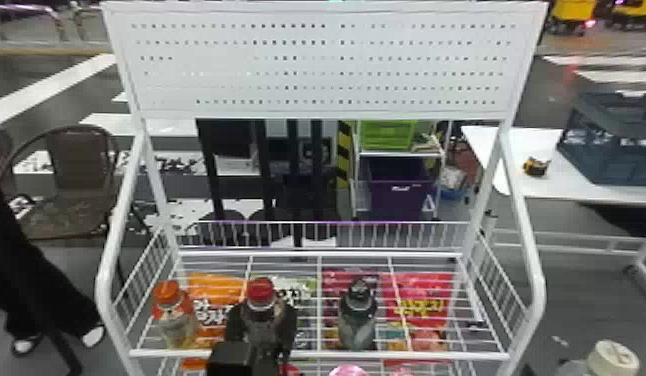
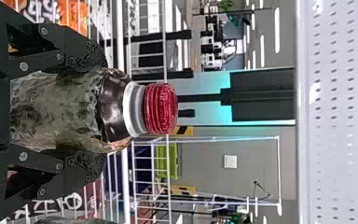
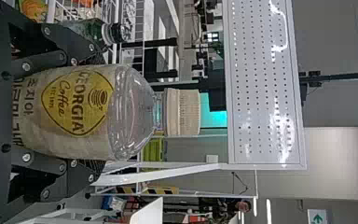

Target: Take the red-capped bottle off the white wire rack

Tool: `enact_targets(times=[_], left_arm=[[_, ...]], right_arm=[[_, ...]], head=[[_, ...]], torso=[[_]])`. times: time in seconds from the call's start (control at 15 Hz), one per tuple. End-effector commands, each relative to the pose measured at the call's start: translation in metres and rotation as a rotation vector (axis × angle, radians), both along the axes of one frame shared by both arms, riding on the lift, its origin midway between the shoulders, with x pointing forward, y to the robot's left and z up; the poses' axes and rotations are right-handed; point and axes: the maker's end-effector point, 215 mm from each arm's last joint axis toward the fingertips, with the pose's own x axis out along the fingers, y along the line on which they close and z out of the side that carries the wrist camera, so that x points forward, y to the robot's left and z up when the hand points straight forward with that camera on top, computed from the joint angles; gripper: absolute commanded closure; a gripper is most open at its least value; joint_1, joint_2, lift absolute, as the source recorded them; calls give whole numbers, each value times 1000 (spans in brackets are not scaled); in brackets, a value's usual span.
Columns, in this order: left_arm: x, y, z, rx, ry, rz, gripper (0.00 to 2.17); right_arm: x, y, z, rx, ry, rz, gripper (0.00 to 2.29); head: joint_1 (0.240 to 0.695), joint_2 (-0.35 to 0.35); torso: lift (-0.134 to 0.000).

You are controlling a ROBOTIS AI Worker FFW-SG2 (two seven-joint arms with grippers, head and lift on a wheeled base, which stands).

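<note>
Red-capped, round-shouldered plastic bottle (image 2: 58,112), clamped by left gripper (image 1: 260,312) at white wire rack (image 1: 437,356); right gripper (image 3: 97,112) clasps cream-capped clear plastic bottle (image 3: 135,114). White table (image 1: 572,186) and brown round-backed chair (image 1: 82,165) stand beyond.

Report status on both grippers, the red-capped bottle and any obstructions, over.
Left gripper closed on red-capped bottle at rack's front. Right gripper holding cream-capped bottle. Neighbors: orange-capped bottle left, black-capped bottle right, neither touching it.
</note>
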Motion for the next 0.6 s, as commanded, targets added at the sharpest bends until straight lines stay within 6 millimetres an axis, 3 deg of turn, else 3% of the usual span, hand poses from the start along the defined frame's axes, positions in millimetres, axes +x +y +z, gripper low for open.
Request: enact_targets(times=[0.0, 0.13, 0.27, 0.53], left_arm=[[-25, 15, 39, 4, -23, 6, 2054], [-43, 44, 74, 2, -67, 45, 2054], [-55, 74, 92, 9, -85, 82, 2054], [-76, 124, 98, 46, -78, 137, 2057]], right_arm=[[1, 1, -2, -1, 10, 2, 1430], [2, 2, -3, -3, 10, 3, 1426], [2, 5, -3, -1, 11, 8, 1426], [1, 5, -1, -2, 9, 9, 1426]], head=[[499, 0], [499, 0], [499, 0], [499, 0]], torso=[[0], [0], [0], [0]])
